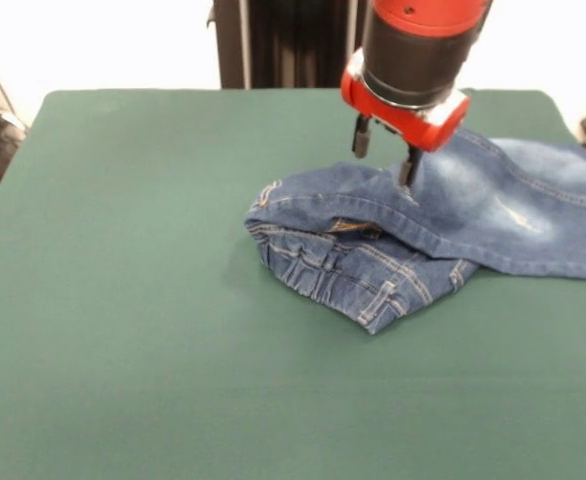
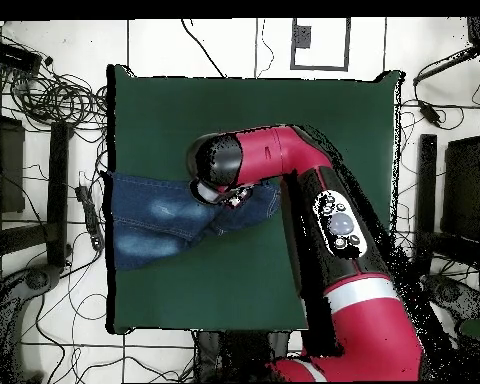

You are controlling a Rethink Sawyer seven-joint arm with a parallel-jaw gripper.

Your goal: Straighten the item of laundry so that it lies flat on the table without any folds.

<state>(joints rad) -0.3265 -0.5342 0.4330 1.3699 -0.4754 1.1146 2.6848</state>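
- Nearest zone, front view: a wide band of bare green surface [image 1: 173,380] lies in front of the jeans, clear of any object from edge to edge.
- Middle zone: the jeans [image 1: 423,235] lie right of centre on the surface. The waistband end is folded under and bunched, with gathered elastic and tan stitching facing the viewer; a denim layer is lapped over it.
- The legs of the jeans run toward the right edge of the front view and leave the frame there, so this view does not show where they end.
- The overhead view supplies that end: the jeans [image 2: 169,215] reach one side edge of the surface [image 2: 234,110], and the leg ends lie at or slightly over that edge.
- The overhead view hides the bunched waistband, because the arm's wrist covers it; only the front view shows the fold.
- Jaws [image 1: 385,152]: the two dark fingers are parted. Both fingertips hang well above the cloth. No cloth is seen pinched between them.
- Arm pose: the red and black arm [image 2: 344,240] rises from the base side, bends at an elbow, and reaches across the surface, with the wrist pointing down at a slight tilt over the jeans.
- Far zone: bare surface continues behind the jeans to the far edge, with the larger share of free room on the side away from the legs.
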